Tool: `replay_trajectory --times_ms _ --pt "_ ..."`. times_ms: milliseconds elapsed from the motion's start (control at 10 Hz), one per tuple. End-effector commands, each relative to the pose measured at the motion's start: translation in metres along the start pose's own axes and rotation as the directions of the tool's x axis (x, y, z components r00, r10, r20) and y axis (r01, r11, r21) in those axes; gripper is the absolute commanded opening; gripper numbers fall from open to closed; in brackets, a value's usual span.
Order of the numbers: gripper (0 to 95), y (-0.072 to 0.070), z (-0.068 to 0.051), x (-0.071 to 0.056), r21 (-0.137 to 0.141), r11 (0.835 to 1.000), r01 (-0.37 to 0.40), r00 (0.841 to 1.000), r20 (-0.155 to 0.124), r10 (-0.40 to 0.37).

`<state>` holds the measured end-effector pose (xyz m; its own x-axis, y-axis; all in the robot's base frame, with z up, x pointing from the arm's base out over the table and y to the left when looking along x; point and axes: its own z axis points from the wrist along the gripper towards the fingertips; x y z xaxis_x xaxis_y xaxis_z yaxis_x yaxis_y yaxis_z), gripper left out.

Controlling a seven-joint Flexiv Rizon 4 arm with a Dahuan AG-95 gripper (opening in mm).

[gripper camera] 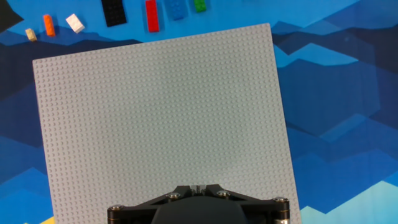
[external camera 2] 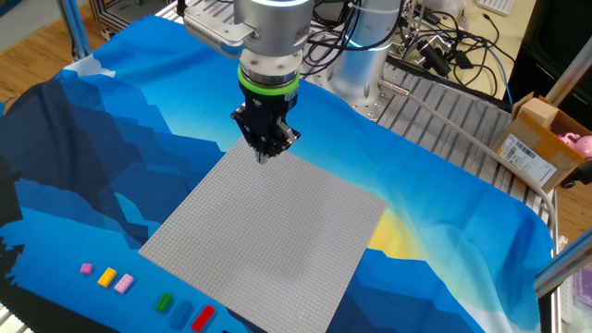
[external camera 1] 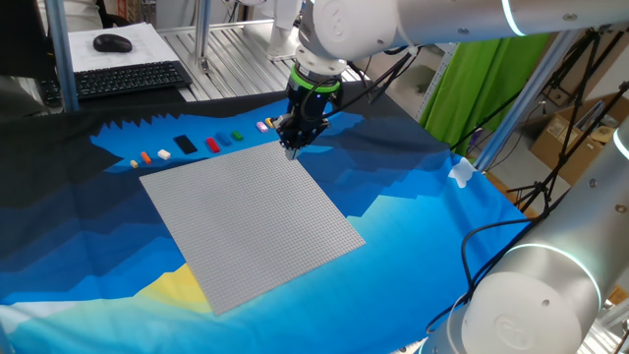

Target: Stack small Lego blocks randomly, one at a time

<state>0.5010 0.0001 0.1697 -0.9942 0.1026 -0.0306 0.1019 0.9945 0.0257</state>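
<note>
Small Lego blocks point(external camera 1: 187, 145) of tiny mixed-colour plastic lie in a loose row on the blue mountain-print cloth point(external camera 1: 413, 226) over the worktop, just beyond the far edge of the large square grey studded baseplate point(external camera 1: 254, 222). Left to right in the first fixed view: a pale beige block point(external camera 1: 135, 163), an orange one point(external camera 1: 146, 156), a white one point(external camera 1: 163, 153), a longer black brick point(external camera 1: 185, 145), a red brick point(external camera 1: 213, 145), a blue one point(external camera 1: 225, 140), a green one point(external camera 1: 237, 136), then pink and yellow bits beside the arm. Nothing is stacked yet; the baseplate is bare. The black two-finger gripper point(external camera 1: 291, 150) hangs pointing straight down over the baseplate's middle, closed and holding nothing. To do this step well, it should probably open first, centre over a single block, and descend squarely so that neighbours stay undisturbed.
</note>
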Motion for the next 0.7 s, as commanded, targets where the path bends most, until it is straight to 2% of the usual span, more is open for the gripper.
replay_trajectory --times_ms 100,300,500,700 --pt "0.0 -0.0002 -0.0004 0.0010 -0.001 1.000 -0.001 1.000 0.011 0.001" --pt "0.0 -0.0002 -0.0004 0.0010 -0.007 1.000 -0.004 0.999 0.041 0.005" --pt "0.0 -0.0002 -0.0004 0.0010 -0.004 1.000 -0.009 0.999 0.035 0.009" --pt "0.0 -0.0002 -0.0004 0.0010 -0.001 1.000 -0.007 1.000 0.017 0.007"
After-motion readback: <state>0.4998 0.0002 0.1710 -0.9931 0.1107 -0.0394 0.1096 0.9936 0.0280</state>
